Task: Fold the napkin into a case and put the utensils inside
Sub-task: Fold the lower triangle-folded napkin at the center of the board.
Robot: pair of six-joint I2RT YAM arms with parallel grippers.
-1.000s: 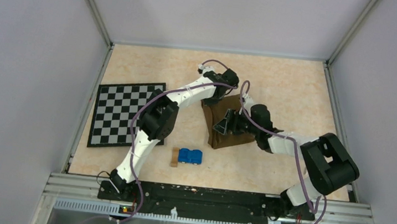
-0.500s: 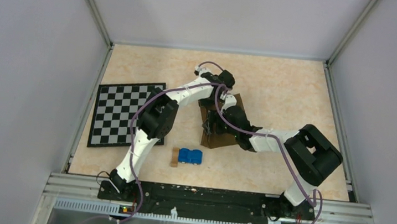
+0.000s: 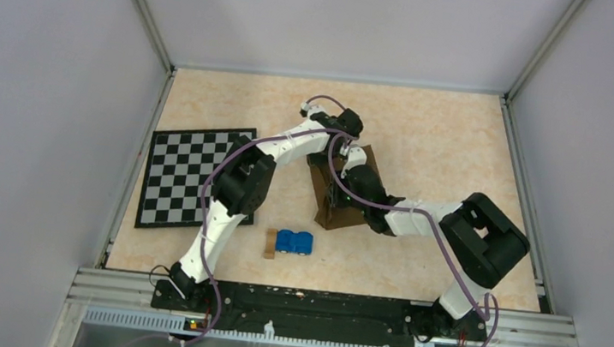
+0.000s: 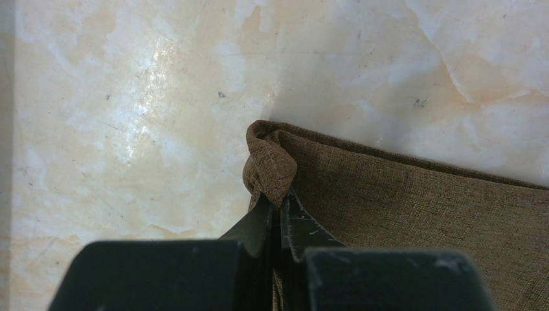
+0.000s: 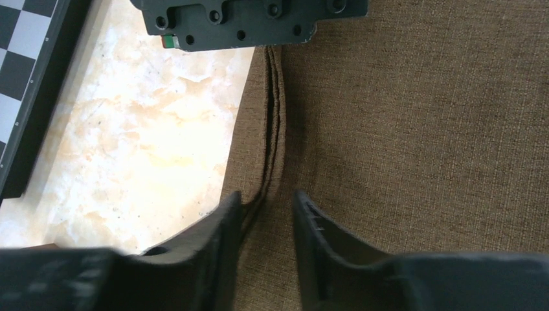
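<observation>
My right gripper (image 3: 332, 195) has come left across the napkin (image 3: 344, 196) since a second ago, and its fingers have drawn in from wide to a narrow gap. The napkin is still a broad fold, but its near end has shifted left.

The napkin lies mid-table (image 3: 437, 135), between my two arms. Its long axis runs from far to near, with the far end tipped a little to the left.

My left gripper (image 4: 280, 208) sits at the far end, clamped tight on a corner of the napkin (image 4: 421, 220). The corner bunches into a small knob above the fingertips.

In the right wrist view my right gripper (image 5: 265, 208) stands astride the napkin's (image 5: 414, 142) layered edge. That edge runs lengthwise between the fingers (image 5: 228, 223), close against the left one. A gap still shows between them, so they are not clamped. The left gripper's body (image 5: 252, 19) shows at the far end of the same edge.

The mat (image 3: 197, 177) lies to the left, apart from the napkin. A block (image 3: 270, 243) and a blue thing (image 3: 295, 241) sit just beside each other, near the napkin's near end.
</observation>
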